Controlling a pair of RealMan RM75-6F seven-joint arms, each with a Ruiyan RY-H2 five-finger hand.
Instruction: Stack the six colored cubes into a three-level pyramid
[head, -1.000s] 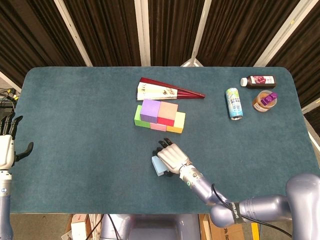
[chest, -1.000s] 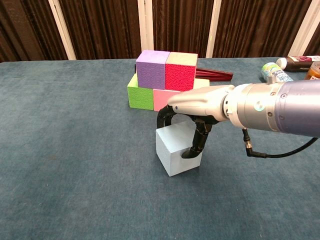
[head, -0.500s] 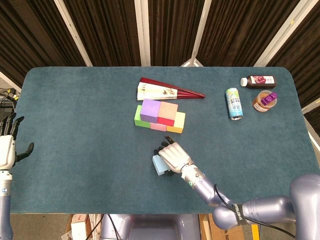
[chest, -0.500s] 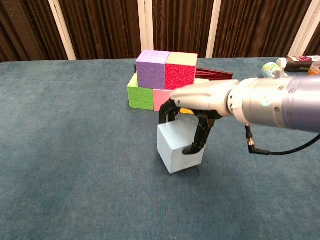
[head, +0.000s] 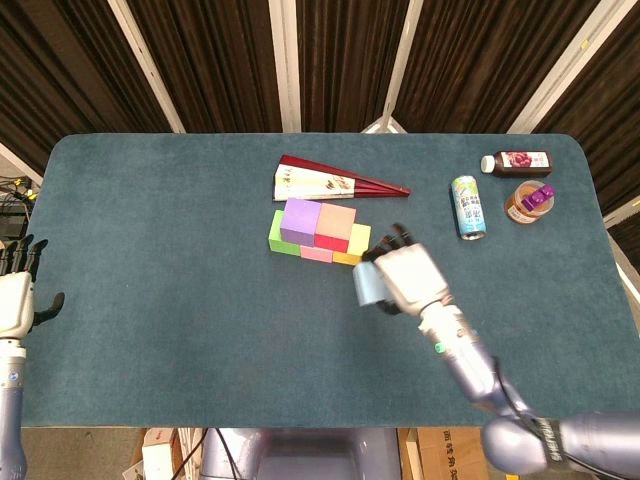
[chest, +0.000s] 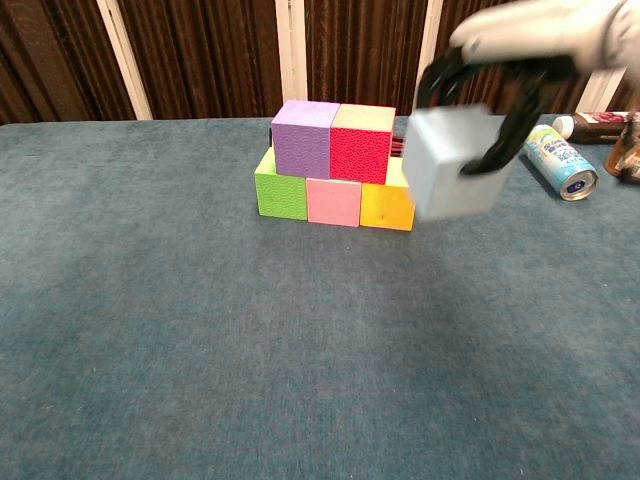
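Chest view: the right hand (chest: 520, 45) carries the pale blue cube (chest: 452, 163) in the upper right of the frame, fingers (chest: 500, 140) curled around it, lifted clear of the surface (chest: 150, 330), likely to top the purple cube (chest: 305, 138) and red cube (chest: 361, 143). The left hand (head: 12, 300) idles at far left, fingers spread.

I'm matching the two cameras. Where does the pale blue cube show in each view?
Head view: pale blue cube at centre, right of the stack, held by the right hand.
Chest view: upper right, raised.
Shared landmark: purple cube on the stack.
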